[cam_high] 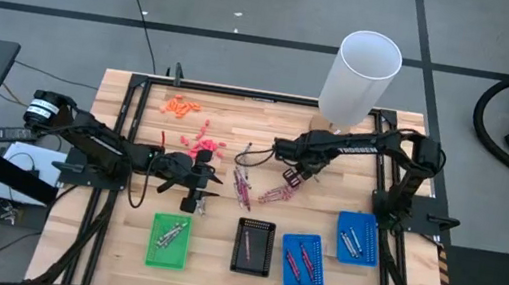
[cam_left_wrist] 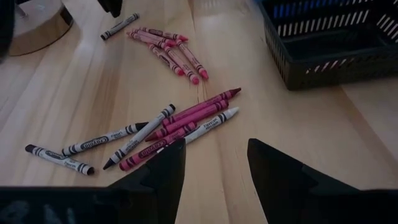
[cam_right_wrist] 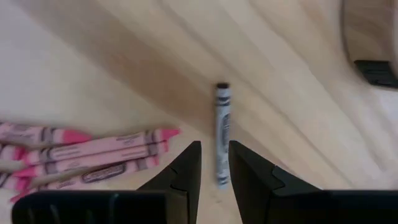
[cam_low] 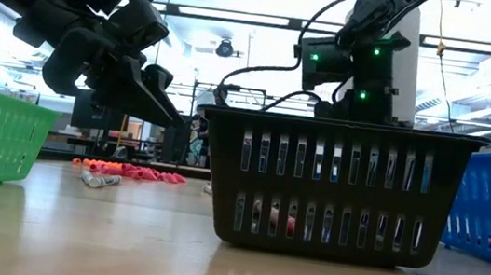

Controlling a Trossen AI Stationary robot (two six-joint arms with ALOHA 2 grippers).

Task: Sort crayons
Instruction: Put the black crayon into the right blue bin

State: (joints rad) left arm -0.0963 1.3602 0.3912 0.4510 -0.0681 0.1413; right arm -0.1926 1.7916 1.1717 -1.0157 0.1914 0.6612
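My right tool (cam_right_wrist: 214, 163) hovers part open over 1 grey crayon (cam_right_wrist: 222, 118) on the table; left tool (cam_left_wrist: 214, 163) waits spread.

- Crayons (cam_left_wrist: 186, 118): maroon, pink and grey-white wrappers with black bands and dark lettering.
- Further pink crayons (cam_right_wrist: 93, 152) with bright pink tips.
- One grey crayon (cam_right_wrist: 222, 124), black-tipped.
- Orange-red pieces (cam_high: 182, 105) on the table (cam_high: 217, 258), which is pale striped wood.
- Trays: green (cam_high: 168, 241), black (cam_high: 253, 247), two blue (cam_high: 302, 262).
- White cylinder (cam_high: 360, 76).
- Arms black.
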